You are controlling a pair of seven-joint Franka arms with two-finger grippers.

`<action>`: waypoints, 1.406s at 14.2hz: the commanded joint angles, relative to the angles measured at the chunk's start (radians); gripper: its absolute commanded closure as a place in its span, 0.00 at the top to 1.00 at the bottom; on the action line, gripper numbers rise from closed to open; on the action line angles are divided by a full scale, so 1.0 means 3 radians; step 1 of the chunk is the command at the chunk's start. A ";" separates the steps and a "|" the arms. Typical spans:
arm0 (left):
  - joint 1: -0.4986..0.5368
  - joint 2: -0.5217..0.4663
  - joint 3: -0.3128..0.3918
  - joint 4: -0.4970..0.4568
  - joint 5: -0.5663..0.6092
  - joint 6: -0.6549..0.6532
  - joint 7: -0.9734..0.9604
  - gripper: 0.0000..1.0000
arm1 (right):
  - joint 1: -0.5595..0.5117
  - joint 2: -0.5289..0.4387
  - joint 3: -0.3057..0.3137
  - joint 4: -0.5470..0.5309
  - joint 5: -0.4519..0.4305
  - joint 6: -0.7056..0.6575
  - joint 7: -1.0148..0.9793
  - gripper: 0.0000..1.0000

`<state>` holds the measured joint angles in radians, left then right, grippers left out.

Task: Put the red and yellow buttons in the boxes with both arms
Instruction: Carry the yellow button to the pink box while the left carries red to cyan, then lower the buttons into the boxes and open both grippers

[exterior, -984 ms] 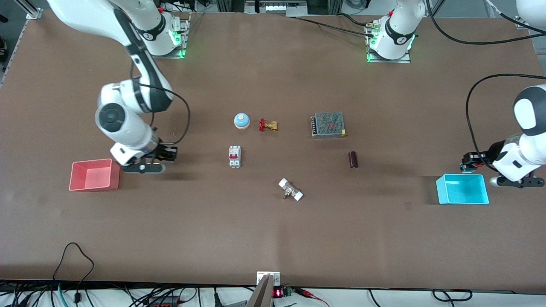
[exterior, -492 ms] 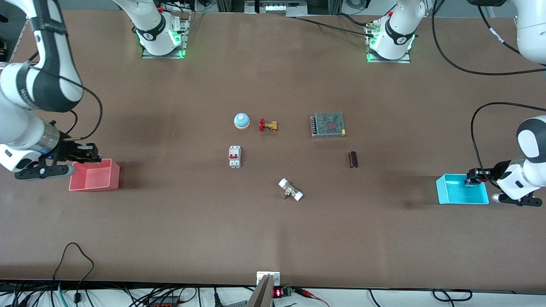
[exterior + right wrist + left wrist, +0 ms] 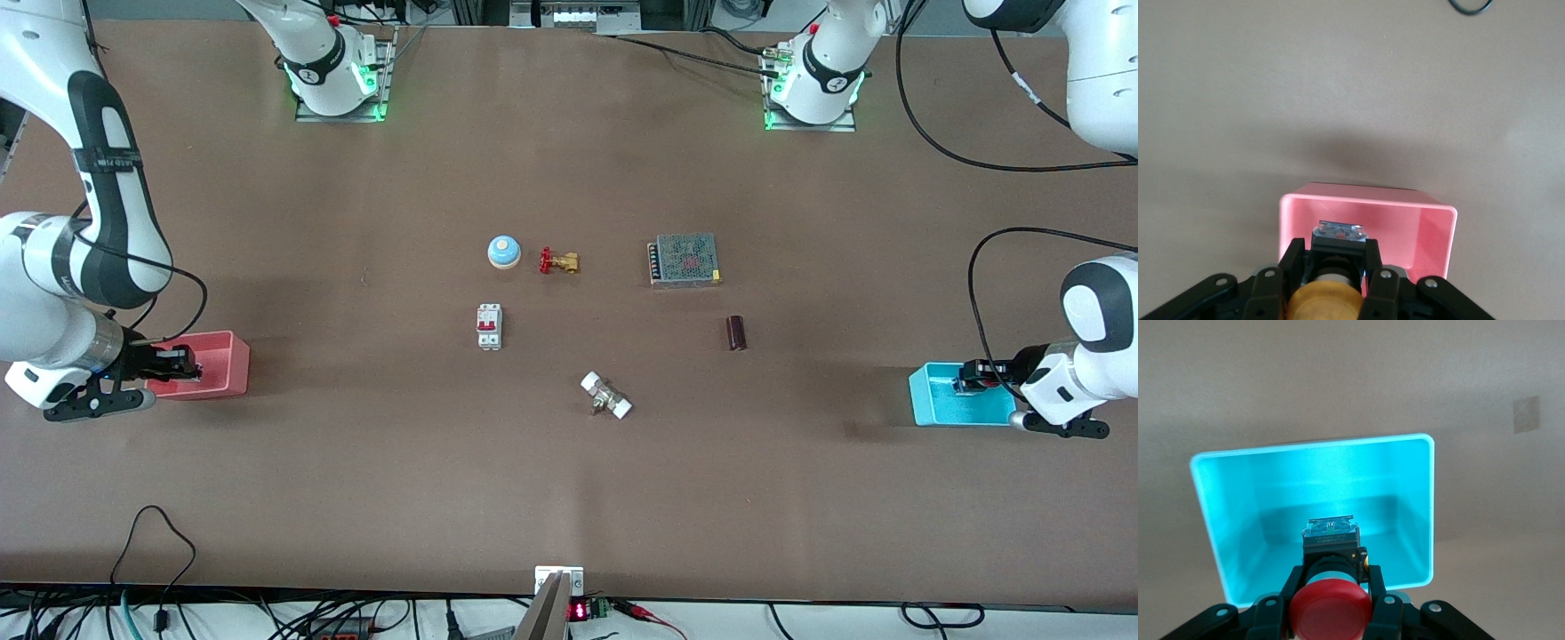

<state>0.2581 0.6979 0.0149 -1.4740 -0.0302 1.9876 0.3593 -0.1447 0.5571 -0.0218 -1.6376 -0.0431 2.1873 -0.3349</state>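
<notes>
The right arm has swung outward from the desk's middle within the last second. The left gripper [image 3: 1331,603], clamped on the red button [image 3: 1330,608], hangs over the cyan box [image 3: 933,404]. The right gripper [image 3: 1335,280], clamped on the yellow button [image 3: 1325,300], hangs over the pink box [image 3: 227,369]. Release appears imminent; height above each box is unclear.

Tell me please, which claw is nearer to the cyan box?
Left. The left claw, shut on the red button, hangs over the cyan box. The right claw holds the yellow button over the pink box at the right arm's end of the table.
</notes>
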 commanded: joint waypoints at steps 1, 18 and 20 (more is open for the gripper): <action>0.0024 0.0179 -0.0009 0.0147 -0.0037 0.0103 0.0096 0.03 | -0.0116 0.0127 0.0016 0.0090 0.0006 0.0067 -0.0126 0.12; 0.0050 0.0312 -0.0039 0.0229 -0.0068 0.0252 0.0060 1.00 | -0.0141 0.0316 0.0026 -0.0074 0.0021 0.0210 -0.0095 0.75; 0.0045 0.0200 -0.0045 0.0224 -0.0063 0.0237 0.0050 1.00 | -0.0141 0.0321 0.0027 -0.0074 0.0021 0.0225 -0.0090 0.93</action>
<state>0.2651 0.7845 0.0098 -1.4225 -0.0375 2.0691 0.3611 -0.1785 0.6557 -0.0225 -1.6500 -0.0427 2.2355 -0.3580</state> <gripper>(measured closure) 0.141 0.322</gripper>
